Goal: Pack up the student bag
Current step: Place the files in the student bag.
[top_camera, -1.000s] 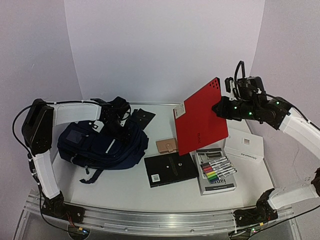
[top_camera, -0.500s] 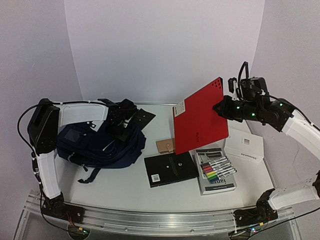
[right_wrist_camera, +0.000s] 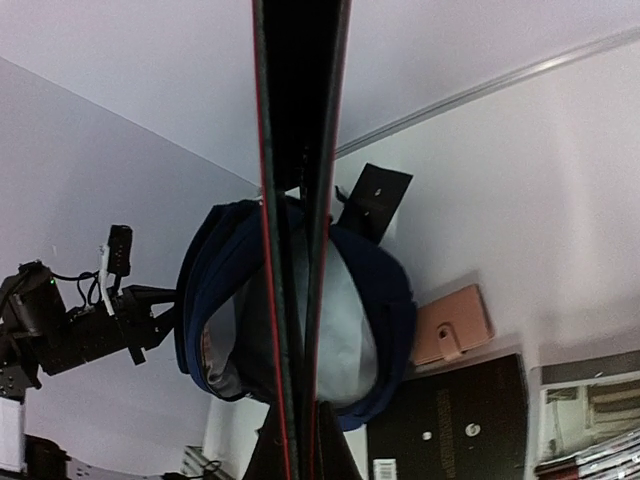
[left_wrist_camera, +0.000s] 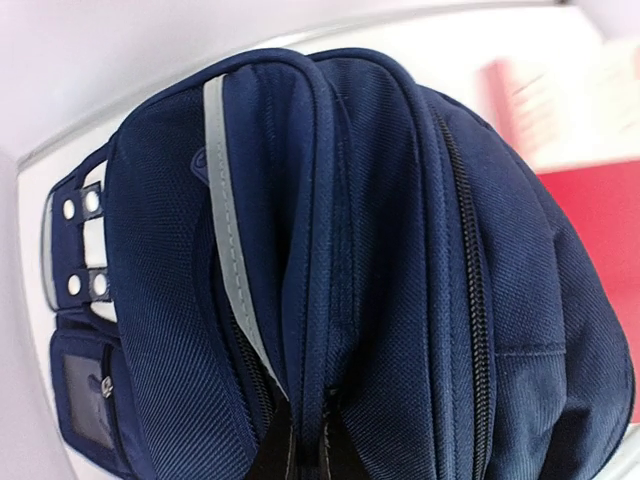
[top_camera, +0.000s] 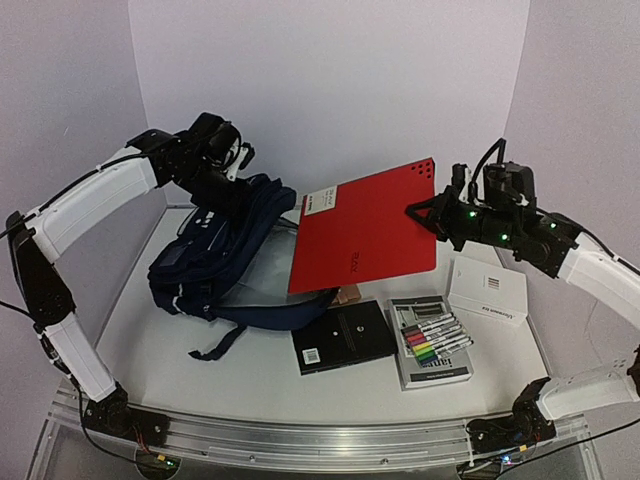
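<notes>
Soft, saggy bag [top_camera: 235, 255] hung at worktop [top_camera: 250, 375] left, top fabric pinched in left end effector [top_camera: 232, 180]; probably best gripped at rim seam. Right end effector [top_camera: 420, 213] pinching stiff red folder [top_camera: 365, 240].

a white counter [top_camera: 250, 392] is enclosed by plain pale lilac walls: a back wall [top_camera: 330, 90] at 12 o'clock, a side wall [top_camera: 60, 100] at 9 o'clock and another [top_camera: 585, 90] at 3 o'clock. an aluminium rail [top_camera: 320, 440] is fixed along the 6 o'clock edge. everything is evenly, softly lit.

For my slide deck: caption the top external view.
The left gripper holds the student bag up; the right gripper holds a red folder beside it.
</notes>
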Controlling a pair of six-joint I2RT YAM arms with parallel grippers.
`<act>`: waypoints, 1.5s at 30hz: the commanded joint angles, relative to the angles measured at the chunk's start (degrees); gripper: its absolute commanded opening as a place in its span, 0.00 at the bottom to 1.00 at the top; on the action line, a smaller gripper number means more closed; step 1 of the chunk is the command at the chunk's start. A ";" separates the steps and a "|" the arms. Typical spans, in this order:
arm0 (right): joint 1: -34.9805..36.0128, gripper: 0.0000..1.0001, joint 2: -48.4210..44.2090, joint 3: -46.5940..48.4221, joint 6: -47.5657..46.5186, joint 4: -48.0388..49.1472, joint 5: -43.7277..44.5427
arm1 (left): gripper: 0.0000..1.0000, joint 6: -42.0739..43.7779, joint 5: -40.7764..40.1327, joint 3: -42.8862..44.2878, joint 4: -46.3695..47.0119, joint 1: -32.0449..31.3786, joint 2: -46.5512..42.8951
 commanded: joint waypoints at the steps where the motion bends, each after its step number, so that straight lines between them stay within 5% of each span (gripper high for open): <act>1: 0.45 0.00 0.58 -4.31 10.62 12.23 -3.91 | 0.00 0.42 8.18 5.52 3.87 0.32 -2.85; 14: 5.29 0.00 6.35 -13.06 23.34 33.49 2.64 | 0.00 -4.50 32.13 4.30 8.78 6.81 -5.26; 36: 15.71 0.00 36.62 1.95 27.60 38.93 23.15 | 0.00 -5.24 39.78 3.79 10.82 9.71 -4.81; 45: 17.92 0.06 49.57 13.25 25.94 38.85 22.27 | 0.00 -6.02 42.37 3.20 11.77 10.32 -4.27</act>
